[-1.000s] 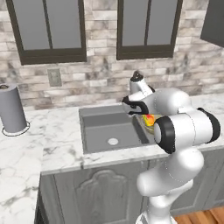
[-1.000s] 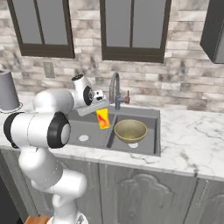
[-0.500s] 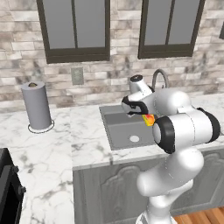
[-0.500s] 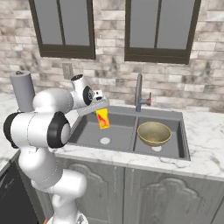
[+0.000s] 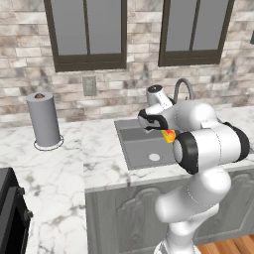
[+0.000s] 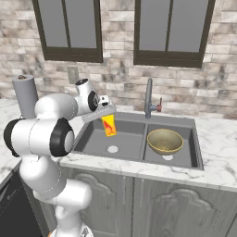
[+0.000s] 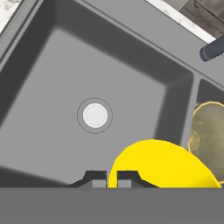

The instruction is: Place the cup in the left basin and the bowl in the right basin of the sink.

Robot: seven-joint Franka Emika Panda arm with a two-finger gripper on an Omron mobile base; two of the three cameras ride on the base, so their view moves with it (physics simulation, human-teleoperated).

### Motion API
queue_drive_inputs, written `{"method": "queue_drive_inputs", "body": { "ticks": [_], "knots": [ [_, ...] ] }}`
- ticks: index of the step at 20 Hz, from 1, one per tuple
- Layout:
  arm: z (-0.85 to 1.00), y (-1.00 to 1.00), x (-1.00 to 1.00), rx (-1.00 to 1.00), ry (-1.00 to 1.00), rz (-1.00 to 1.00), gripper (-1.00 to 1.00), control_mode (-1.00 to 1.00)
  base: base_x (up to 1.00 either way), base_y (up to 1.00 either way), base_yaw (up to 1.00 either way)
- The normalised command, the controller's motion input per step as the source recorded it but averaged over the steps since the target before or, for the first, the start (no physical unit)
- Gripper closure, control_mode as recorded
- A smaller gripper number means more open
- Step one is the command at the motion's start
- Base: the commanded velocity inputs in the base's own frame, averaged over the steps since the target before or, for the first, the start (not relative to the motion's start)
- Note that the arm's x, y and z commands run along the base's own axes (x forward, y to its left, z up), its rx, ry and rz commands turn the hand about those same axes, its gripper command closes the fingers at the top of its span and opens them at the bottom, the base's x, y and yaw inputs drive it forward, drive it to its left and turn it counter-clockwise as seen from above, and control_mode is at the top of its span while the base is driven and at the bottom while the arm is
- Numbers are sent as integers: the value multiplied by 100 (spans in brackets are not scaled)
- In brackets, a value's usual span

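My gripper (image 6: 107,116) is shut on the rim of the cup (image 6: 109,125), a small yellow tumbler with an orange-red mark. The cup hangs in the air above the left basin (image 6: 95,137) of the dark grey sink (image 5: 135,149). In the hand view the cup (image 7: 162,166) sits just right of my gripper (image 7: 112,177), over the left basin (image 7: 57,74) and its pale drain (image 7: 95,115). From the left base view, the cup (image 5: 168,135) peeks out below the hand. The olive-tan bowl (image 6: 165,141) rests in the right basin (image 6: 187,159); its speckled inside (image 7: 210,131) shows past the divider.
A grey gooseneck faucet (image 6: 148,98) rises behind the divider. A paper towel roll (image 5: 44,119) stands on the marble counter (image 5: 99,154) at the left. A dark stove edge (image 5: 10,213) sits at the far left. Brick wall and windows are behind.
The base has driven left, so the whole scene has shifted right in both base views. The cup stays in my shut gripper and now hangs over the left basin.
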Motion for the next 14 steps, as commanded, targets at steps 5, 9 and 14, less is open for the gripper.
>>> {"method": "queue_drive_inputs", "body": {
  "ticks": [5, 9, 14],
  "knots": [
    [0, 0, 0, 0, 0, 0, 100, 100, 0, 0, 0],
    [-2, 0, 0, 0, 0, 0, 100, -100, 0, 0, 0],
    [-2, 0, 1, 1, 0, 0, 100, -100, 0, 0, 0]
  ]
}}
